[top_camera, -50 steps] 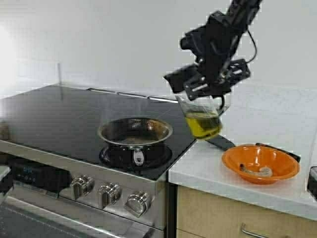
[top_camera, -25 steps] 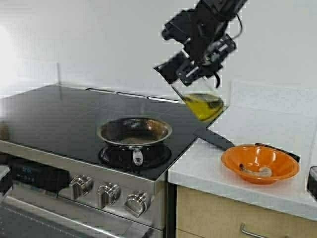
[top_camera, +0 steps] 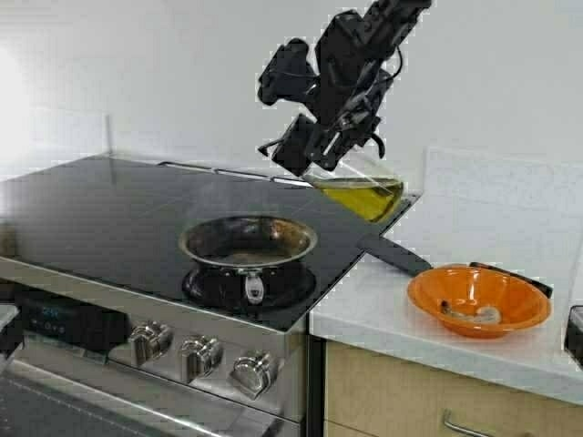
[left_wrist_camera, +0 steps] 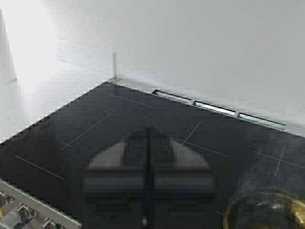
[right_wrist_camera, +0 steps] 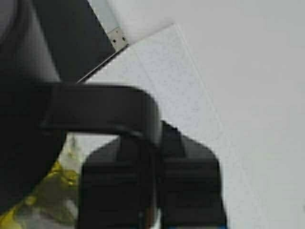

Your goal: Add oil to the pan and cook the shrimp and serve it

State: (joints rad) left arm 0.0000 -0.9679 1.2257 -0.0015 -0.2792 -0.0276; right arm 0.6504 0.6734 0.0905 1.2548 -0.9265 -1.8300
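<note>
High view | right gripper (top_camera: 339, 138) fingers clamp oil (top_camera: 363, 195) jug (tilted) | left's together

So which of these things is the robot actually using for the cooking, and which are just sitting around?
In use:
right gripper, holding the oil jug tilted
pan on the stove
shrimp in the orange bowl

Just there:
stove knobs
dark utensil on the counter
left gripper, idle

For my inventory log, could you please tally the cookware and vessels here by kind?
Round steel pan with browned inside: 1
Clear glass jug of yellow-green oil, held tilted by the right gripper: 1
Orange bowl: 1
Total: 3
</note>
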